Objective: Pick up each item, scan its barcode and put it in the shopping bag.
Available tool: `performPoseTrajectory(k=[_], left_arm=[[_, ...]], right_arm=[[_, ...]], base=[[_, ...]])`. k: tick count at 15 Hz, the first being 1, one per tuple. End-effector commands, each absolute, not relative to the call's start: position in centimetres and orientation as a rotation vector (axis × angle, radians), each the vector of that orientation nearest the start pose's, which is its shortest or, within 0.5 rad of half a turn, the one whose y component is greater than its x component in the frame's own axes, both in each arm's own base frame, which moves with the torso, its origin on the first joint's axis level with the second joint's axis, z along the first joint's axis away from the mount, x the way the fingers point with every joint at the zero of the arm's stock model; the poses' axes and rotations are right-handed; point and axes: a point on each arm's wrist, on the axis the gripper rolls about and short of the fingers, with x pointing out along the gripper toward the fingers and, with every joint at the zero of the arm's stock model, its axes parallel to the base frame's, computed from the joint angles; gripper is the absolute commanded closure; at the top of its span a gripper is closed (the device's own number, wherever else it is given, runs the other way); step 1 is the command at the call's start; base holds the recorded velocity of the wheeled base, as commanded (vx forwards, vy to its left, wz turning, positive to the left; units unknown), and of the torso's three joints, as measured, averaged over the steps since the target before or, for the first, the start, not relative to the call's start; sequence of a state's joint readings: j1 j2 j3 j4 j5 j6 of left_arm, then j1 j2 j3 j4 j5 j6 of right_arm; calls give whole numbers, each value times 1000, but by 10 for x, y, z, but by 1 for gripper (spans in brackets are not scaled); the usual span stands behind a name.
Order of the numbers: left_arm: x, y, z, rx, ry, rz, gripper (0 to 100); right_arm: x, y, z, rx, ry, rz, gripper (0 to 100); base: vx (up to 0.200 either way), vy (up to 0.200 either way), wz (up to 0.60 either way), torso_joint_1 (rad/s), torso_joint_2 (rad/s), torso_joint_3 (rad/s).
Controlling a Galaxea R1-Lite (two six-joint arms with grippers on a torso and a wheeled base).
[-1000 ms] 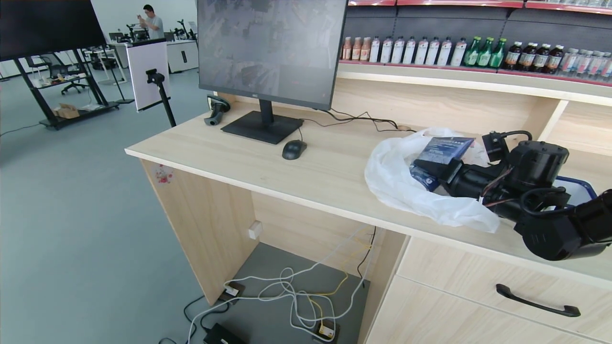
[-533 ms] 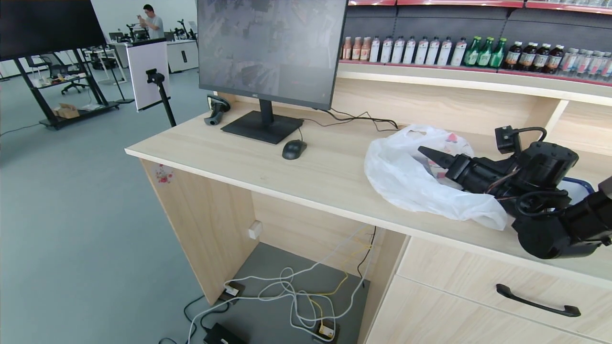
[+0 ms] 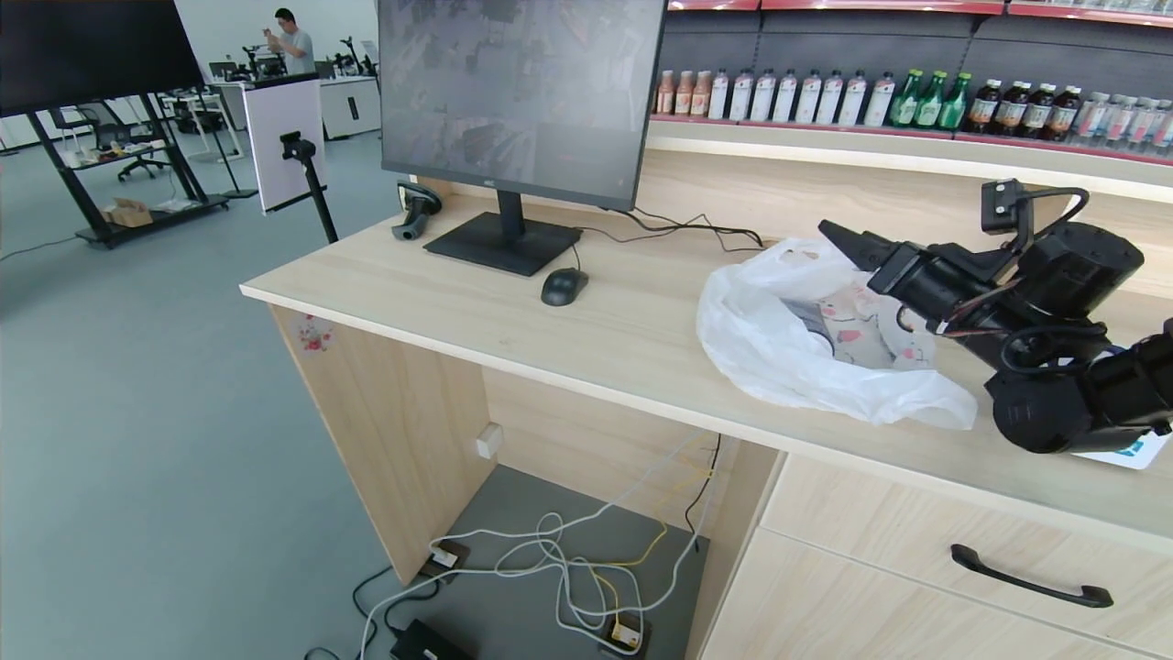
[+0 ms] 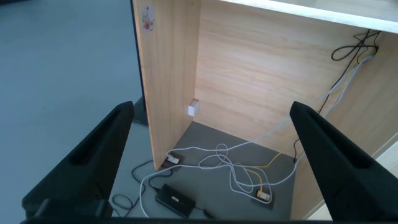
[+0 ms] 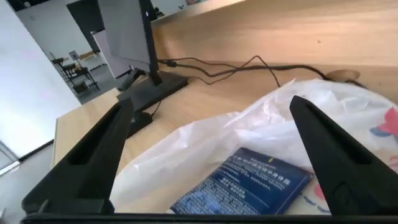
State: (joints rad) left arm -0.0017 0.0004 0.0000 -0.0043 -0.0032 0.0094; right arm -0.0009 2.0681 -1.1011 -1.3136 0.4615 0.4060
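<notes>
Holding the left claw (image 4: 211, 109) spread wide and empty, aimed at the floor cables (image 4: 230, 171) under the worktop (image 3: 476, 298); threatening nothing there. Leaving the handheld scanner (image 3: 414, 209) far over on the left beside the monitor stand (image 3: 502, 243), well apart from the bag. Resting the white shopping bag (image 3: 779, 353) slumped near the worktop's front edge, with the blue packet (image 5: 252, 183) lying inside its mouth. Hovering the right claw (image 5: 211, 102) just above that mouth, jaws wide apart, gripping nothing. Probably risking a fingertip snagging the thin film on any sideways move, dragging bag and packet toward the edge.
</notes>
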Motion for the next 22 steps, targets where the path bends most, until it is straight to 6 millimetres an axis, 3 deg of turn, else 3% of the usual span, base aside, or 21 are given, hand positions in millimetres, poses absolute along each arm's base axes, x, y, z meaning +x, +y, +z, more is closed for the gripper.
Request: performPoseTrajectory(k=[1, 3, 5, 7, 9, 14, 17, 22], left_arm=[[-23, 0, 76, 9, -5, -5, 0], [-23, 0, 76, 9, -3, -5, 0], [-23, 0, 76, 9, -3, -5, 0], [-23, 0, 76, 9, -2, -5, 0], [-23, 0, 76, 9, -2, -5, 0], [-23, 0, 76, 9, -2, -5, 0], [-23, 0, 76, 9, -2, -5, 0], [-23, 0, 76, 9, -2, -5, 0]], right_arm=[[397, 3, 229, 220, -363, 523, 0], [387, -8, 251, 99, -452, 473, 0], [368, -9, 260, 16, -515, 388, 0], [331, -6, 249, -55, -502, 357, 0], [303, -4, 224, -98, -448, 389, 0], [262, -2, 218, -114, -440, 413, 0], [261, 0, 221, -117, -452, 423, 0], [253, 4, 206, -173, -408, 413, 0]], base=[[0, 0, 0, 0, 0, 0], [0, 0, 0, 0, 0, 0], [0, 0, 0, 0, 0, 0], [0, 0, 0, 0, 0, 0], [0, 0, 0, 0, 0, 0], [0, 0, 0, 0, 0, 0], [0, 0, -600, -1, 1, 2], [0, 0, -600, 4, 4, 8]])
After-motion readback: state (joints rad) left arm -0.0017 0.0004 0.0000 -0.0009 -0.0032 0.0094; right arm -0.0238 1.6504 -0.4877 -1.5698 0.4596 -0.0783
